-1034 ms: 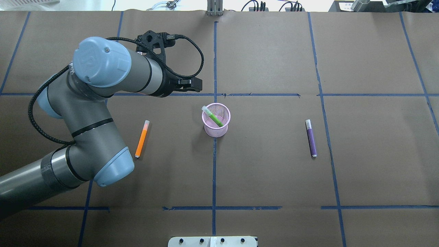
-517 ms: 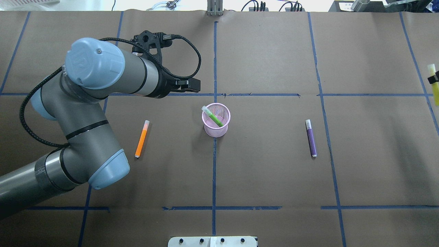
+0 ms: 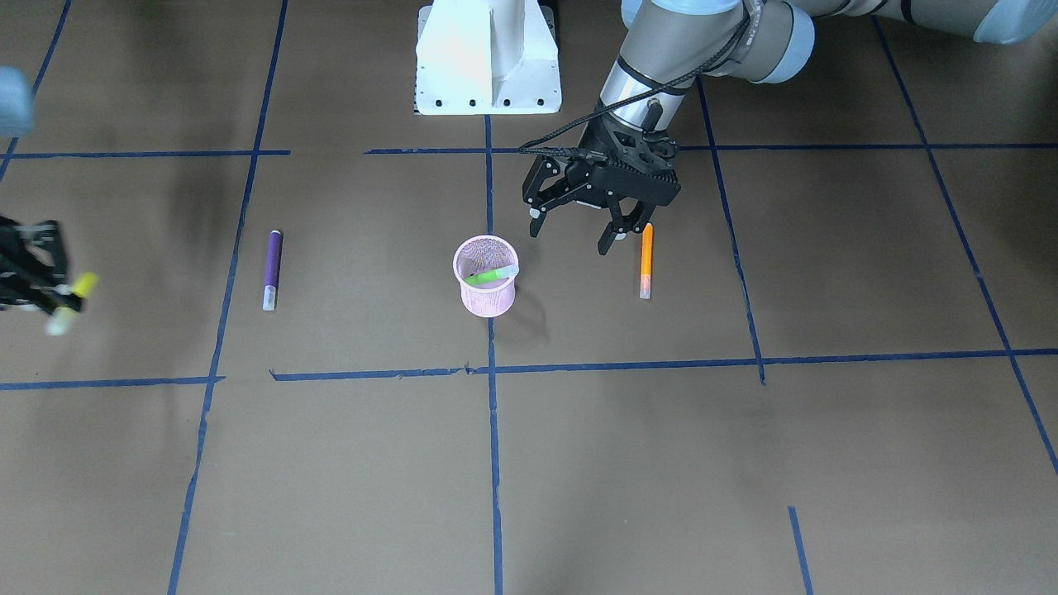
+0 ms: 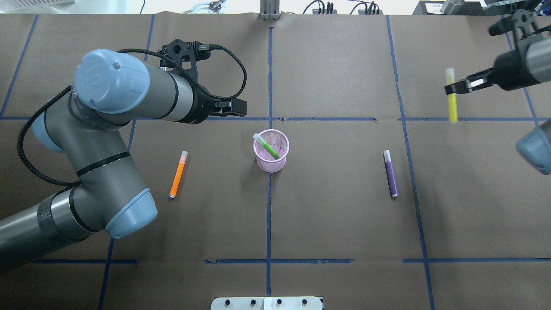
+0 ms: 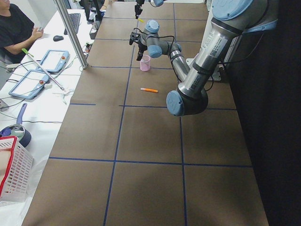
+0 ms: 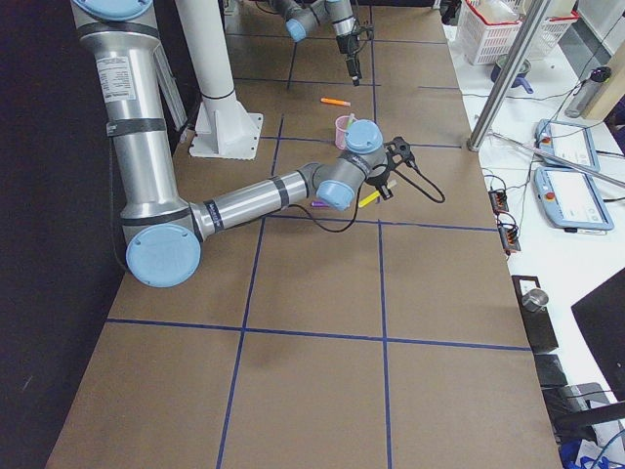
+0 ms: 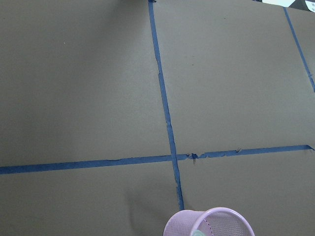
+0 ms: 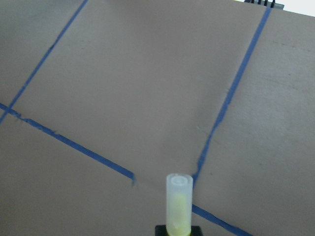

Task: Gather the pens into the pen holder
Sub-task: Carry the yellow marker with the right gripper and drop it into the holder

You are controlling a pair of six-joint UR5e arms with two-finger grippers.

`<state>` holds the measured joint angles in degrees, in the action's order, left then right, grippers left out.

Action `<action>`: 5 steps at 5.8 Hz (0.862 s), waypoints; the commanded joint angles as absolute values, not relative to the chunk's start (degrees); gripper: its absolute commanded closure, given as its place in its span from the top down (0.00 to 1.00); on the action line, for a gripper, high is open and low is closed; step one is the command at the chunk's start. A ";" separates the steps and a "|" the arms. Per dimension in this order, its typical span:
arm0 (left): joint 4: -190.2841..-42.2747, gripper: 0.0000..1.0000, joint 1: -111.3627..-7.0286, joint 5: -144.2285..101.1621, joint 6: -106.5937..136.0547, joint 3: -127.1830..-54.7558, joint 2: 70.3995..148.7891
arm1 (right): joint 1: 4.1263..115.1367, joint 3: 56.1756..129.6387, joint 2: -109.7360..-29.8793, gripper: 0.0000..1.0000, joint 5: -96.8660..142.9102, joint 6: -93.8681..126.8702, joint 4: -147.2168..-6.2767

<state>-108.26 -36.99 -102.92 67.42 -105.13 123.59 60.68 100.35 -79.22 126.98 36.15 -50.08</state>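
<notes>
Pen holder [image 4: 270,164] sits upright at the centre of the counter [image 4: 335,224], right on one of the blue tape lines [image 4: 268,215], and one pen is home: the green pen [image 4: 270,149] leans inside the pink mesh, its pale cap end poking over the far-left part of the rim.

Over to the left of the holder, the orange pen [image 4: 178,174] lies flat on the counter, well apart from the cup, pale cap end pointing to the far side. On the right, about as far out, the purple pen [image 4: 391,174] lies flat too, roughly parallel to the orange one, and nothing is touching it.

Now the arms. The left claw [image 3: 572,235] hovers above the counter with its fingers spread wide and nothing between them; from the front camera it hangs between the holder and the orange pen, and from overhead it sits on the far-left side of the cup.

Out at the right edge comes a fourth colour: the right claw [image 4: 452,89] is clamped on a yellow pen [image 4: 451,107], held off the counter well away from the holder. The wrist camera shows the pale cap end sticking up out of the grip.
</notes>
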 commanded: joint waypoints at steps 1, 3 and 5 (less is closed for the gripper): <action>-108.37 0.95 -37.18 -102.92 67.33 -105.12 123.14 | 52.25 100.55 -72.89 0.00 120.01 44.89 -48.25; -109.34 0.95 -38.05 -102.92 66.97 -105.03 121.82 | 43.73 100.37 -65.25 0.00 111.59 57.41 -48.87; -109.34 0.95 -38.58 -102.92 66.88 -104.94 121.73 | 35.72 99.85 -60.75 0.00 100.42 64.31 -49.13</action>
